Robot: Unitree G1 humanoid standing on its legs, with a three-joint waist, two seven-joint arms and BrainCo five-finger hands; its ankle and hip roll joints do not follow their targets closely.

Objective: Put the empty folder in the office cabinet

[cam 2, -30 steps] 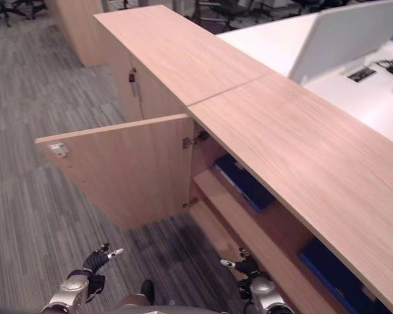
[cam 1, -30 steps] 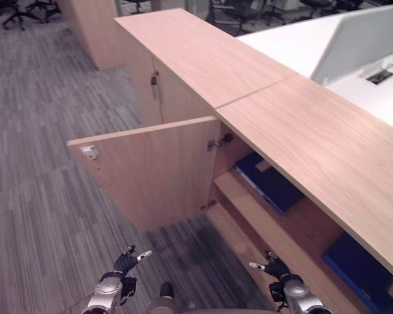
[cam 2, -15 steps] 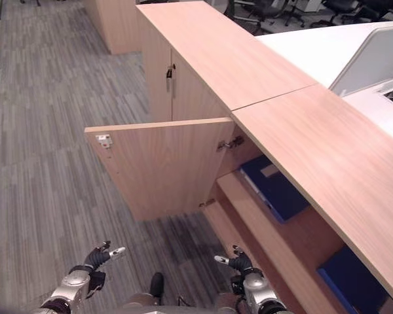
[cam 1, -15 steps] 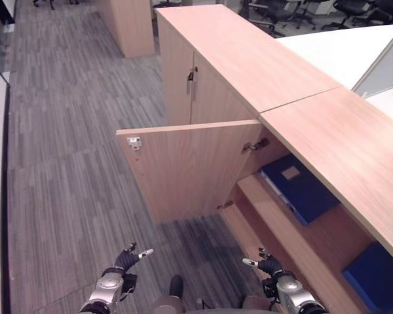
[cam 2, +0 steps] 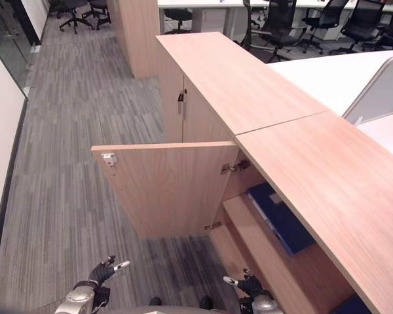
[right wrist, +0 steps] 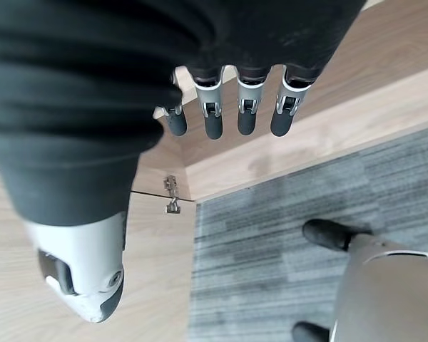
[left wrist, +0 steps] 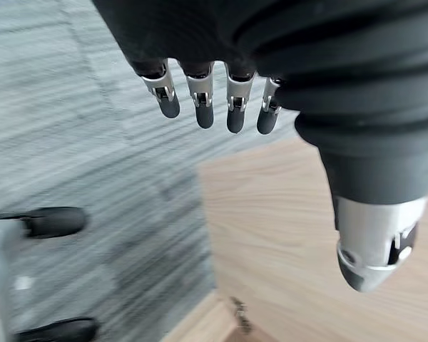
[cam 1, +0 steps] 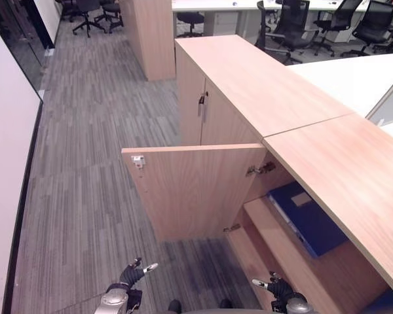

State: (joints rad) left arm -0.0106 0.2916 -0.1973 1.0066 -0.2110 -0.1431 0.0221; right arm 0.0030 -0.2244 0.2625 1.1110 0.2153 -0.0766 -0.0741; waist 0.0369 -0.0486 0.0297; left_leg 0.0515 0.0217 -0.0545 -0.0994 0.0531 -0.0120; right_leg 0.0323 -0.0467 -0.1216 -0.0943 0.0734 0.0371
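Flat blue folder on wood-grain cabinet shelf, door ajar, left hand, right hand slack-fingered, empty

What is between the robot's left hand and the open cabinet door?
Only bare grey carpet lies between the left hand and the open cabinet door, as both eye views show.
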